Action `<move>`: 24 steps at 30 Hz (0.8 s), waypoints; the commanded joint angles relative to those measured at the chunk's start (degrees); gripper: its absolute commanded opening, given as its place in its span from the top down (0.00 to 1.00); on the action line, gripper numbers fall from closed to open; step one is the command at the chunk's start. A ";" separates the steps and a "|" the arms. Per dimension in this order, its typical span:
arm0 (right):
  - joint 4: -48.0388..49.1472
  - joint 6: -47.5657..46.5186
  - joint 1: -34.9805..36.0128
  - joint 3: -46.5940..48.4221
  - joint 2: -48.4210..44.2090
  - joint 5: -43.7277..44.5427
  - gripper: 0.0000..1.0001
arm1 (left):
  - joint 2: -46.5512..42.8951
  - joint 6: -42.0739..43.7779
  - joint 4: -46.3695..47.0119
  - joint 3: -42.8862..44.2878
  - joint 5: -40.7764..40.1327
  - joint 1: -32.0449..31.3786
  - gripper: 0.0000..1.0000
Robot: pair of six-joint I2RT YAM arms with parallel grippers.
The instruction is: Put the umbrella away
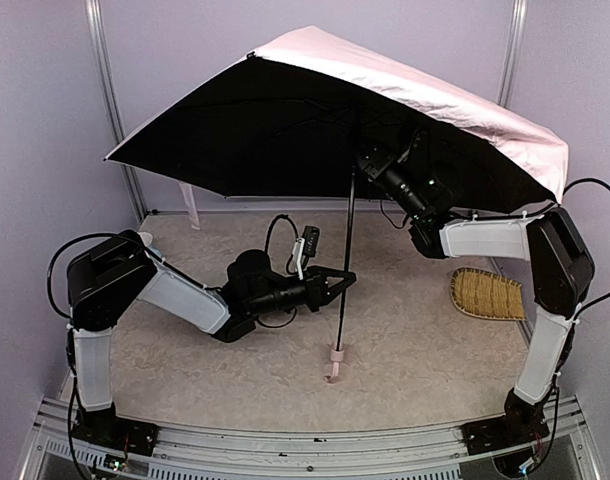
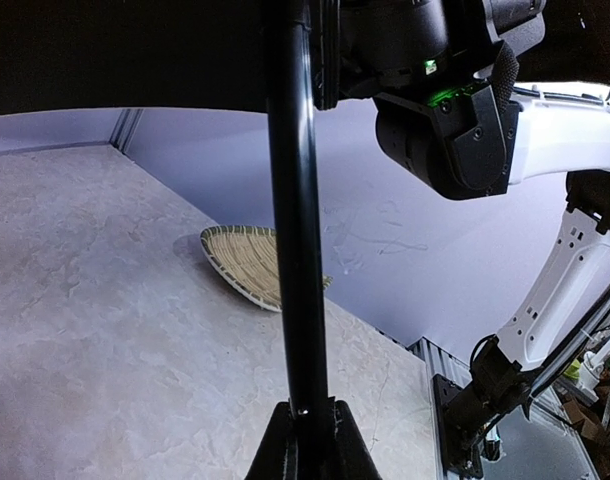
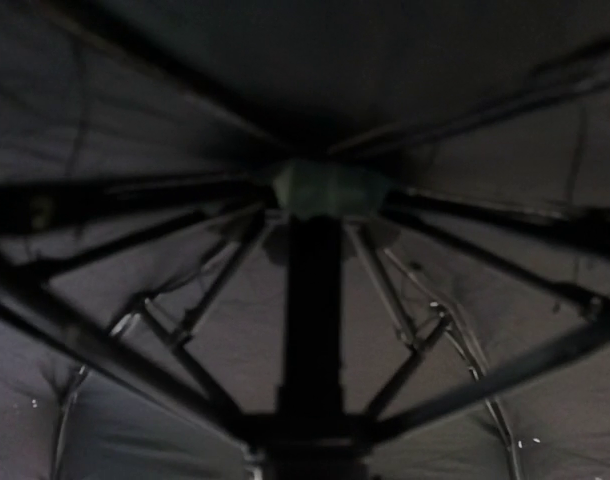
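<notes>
The umbrella stands open and upright, pale pink outside and black inside, its canopy filling the upper scene. Its thin black shaft runs down to the small pink handle resting on the floor. My left gripper is shut on the lower shaft, fingers pressed to both sides. My right gripper reaches up under the canopy at the top of the shaft. Its wrist view is dark: shaft, hub and ribs show, but its own fingers are lost in shadow.
A woven straw mat lies at the right, near the wall, and shows behind the shaft as the mat. Purple walls close in the back and sides. The right arm hangs just above and beyond the shaft.
</notes>
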 commanded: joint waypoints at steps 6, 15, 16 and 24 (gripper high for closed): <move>2.05 -1.05 -0.77 -0.68 -1.35 0.33 0.64 | -0.19 2.96 4.00 1.15 0.71 -0.05 1.00; 1.69 -2.14 -1.19 0.33 -1.44 -0.36 0.67 | -0.10 3.15 3.96 1.48 0.98 -0.11 1.00; 1.78 -2.03 -1.21 0.36 -1.37 -0.40 0.69 | -0.05 3.16 3.94 1.54 1.01 -0.13 1.00; 1.83 -2.33 -1.54 1.08 -1.33 -0.92 0.72 | -0.05 3.12 4.05 1.39 1.13 -0.13 1.00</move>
